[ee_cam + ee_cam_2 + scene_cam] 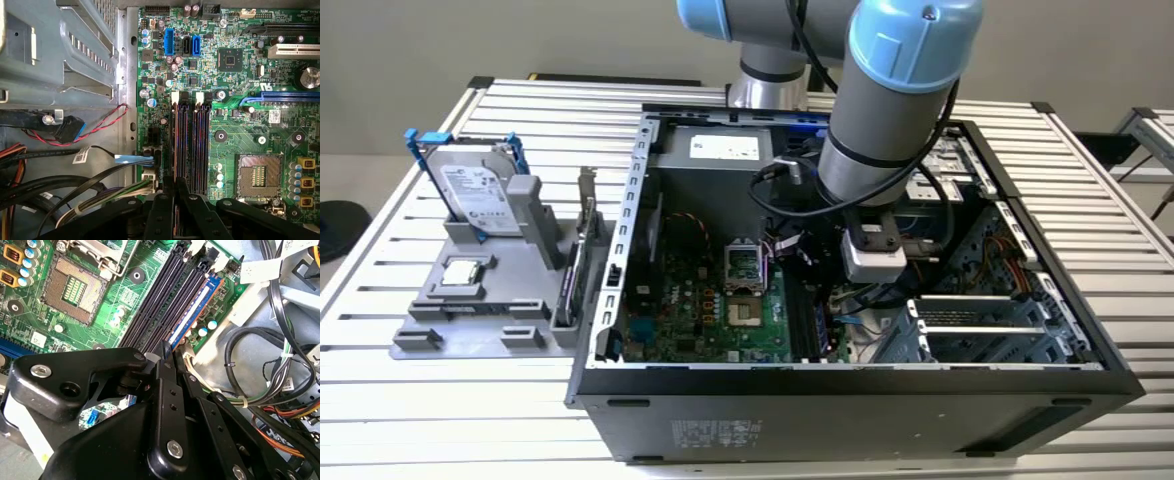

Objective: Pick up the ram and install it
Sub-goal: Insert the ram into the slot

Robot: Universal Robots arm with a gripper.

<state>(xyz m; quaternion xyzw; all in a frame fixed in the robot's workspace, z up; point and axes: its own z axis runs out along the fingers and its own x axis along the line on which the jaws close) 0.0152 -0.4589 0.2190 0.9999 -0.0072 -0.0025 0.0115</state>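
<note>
Grey-sleeved arm [887, 120] reaches steeply down into the open computer case [854, 385], its gripper [167, 351] low over the green motherboard [240, 125]. Its fingers are pinched together on the ram [192, 315], which sits edge-on in the outermost memory slot, long axis along the slots [200, 145].

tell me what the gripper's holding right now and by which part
The gripper is closed on the ram near its middle, gripping the stick's top edge, with the ram standing in the outermost memory slot.
</note>
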